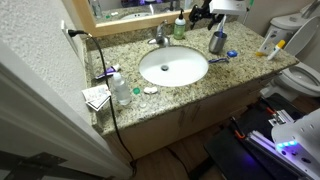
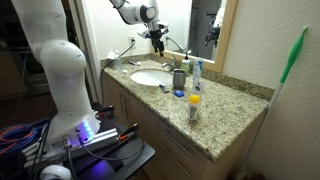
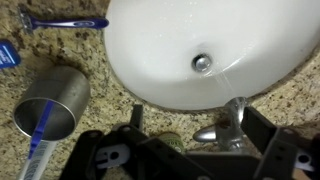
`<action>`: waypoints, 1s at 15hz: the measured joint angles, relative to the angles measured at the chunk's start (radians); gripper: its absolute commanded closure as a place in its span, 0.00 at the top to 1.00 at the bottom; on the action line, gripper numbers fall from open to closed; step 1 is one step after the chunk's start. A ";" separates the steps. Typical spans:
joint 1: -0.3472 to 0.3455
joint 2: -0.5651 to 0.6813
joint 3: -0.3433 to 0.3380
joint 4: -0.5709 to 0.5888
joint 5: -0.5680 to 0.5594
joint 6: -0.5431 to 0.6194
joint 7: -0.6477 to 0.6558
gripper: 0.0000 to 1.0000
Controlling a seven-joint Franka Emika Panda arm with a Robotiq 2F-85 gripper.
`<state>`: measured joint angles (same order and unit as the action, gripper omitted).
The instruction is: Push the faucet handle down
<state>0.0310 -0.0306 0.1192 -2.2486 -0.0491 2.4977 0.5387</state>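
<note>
The faucet handle is a small chrome lever on a short metal faucet at the rim of the white oval basin. In the wrist view it lies between my open gripper's two dark fingers, touching neither. A faint streak runs from the spout toward the drain. In an exterior view the faucet stands behind the basin, and my gripper hovers above the counter near it. It also shows in the other exterior view, above the back of the basin.
A green bottle stands right beside the faucet. A grey metal cup holds a toothbrush. A blue razor lies on the granite counter. A mirror and wall stand close behind. Bottles stand near the counter's edge.
</note>
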 measured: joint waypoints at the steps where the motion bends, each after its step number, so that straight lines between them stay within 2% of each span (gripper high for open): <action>1: 0.001 0.009 -0.001 0.004 0.000 0.000 0.000 1.00; 5: 0.005 -0.004 -0.002 -0.005 -0.005 -0.010 -0.008 1.00; 6: 0.009 0.006 -0.002 0.004 0.002 -0.028 -0.049 1.00; 8: 0.025 0.052 -0.001 0.051 0.035 -0.052 -0.148 1.00; 10: 0.046 0.120 0.001 0.150 0.064 -0.054 -0.205 1.00; 11: 0.055 0.154 0.000 0.209 0.056 -0.054 -0.194 1.00; 13: 0.076 0.213 -0.011 0.326 0.003 -0.054 -0.080 1.00; 15: 0.092 0.251 -0.025 0.397 -0.029 -0.056 -0.008 1.00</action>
<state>0.1235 0.2204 0.0945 -1.8516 -0.0785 2.4416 0.5304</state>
